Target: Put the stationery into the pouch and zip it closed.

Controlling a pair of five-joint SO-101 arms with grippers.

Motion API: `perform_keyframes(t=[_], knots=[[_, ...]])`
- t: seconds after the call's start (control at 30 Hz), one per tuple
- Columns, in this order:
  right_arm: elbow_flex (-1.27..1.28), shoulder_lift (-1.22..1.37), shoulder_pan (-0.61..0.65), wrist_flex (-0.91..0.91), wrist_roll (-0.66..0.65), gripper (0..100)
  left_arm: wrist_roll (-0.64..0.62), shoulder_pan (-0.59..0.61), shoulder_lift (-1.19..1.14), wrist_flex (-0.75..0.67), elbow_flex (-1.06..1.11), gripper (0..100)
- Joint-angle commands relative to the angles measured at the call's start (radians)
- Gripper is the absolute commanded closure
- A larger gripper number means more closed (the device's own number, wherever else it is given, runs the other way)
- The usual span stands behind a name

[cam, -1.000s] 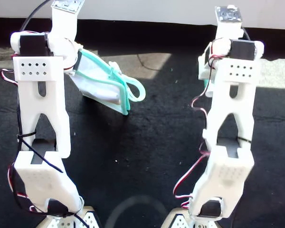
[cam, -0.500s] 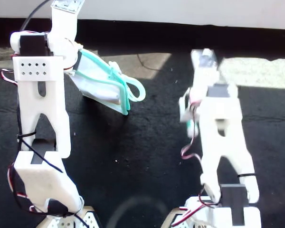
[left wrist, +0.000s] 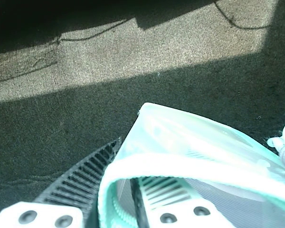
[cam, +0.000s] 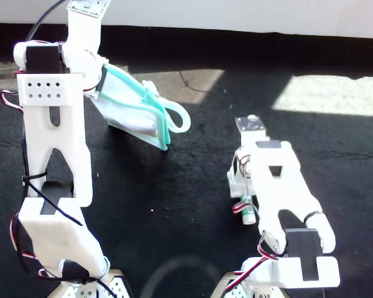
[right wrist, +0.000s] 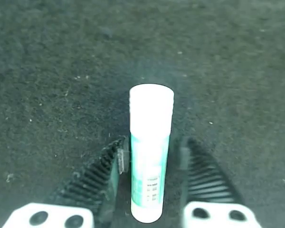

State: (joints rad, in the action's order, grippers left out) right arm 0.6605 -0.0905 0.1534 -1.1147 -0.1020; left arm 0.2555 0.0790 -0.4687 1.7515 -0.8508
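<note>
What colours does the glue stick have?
The cylindrical glue stick is white-capped with a teal body, clearest in the right wrist view.

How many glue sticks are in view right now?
1: the glue stick is between the right claw's open fingers, over the black mat. The pouch in the left claw may hide other stationery.

Tilted mint pouch [cam: 137, 110], white glue stick [right wrist: 150, 152]

Left claw clamped and raised, right claw [right wrist: 151, 147] open and low.
</note>
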Motion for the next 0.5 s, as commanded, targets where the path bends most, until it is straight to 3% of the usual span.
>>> perform_keyframes(t=[0.0,0.47], knots=[[-0.125,0.008,0.021,-0.061,-0.005,79.7,0.009,-0.013,-0.035,-0.006,0.001,99],[-0.249,0.271,0.03,0.002,-0.009,82.1,0.009,-0.013,-0.039,-0.006,0.001,99]])
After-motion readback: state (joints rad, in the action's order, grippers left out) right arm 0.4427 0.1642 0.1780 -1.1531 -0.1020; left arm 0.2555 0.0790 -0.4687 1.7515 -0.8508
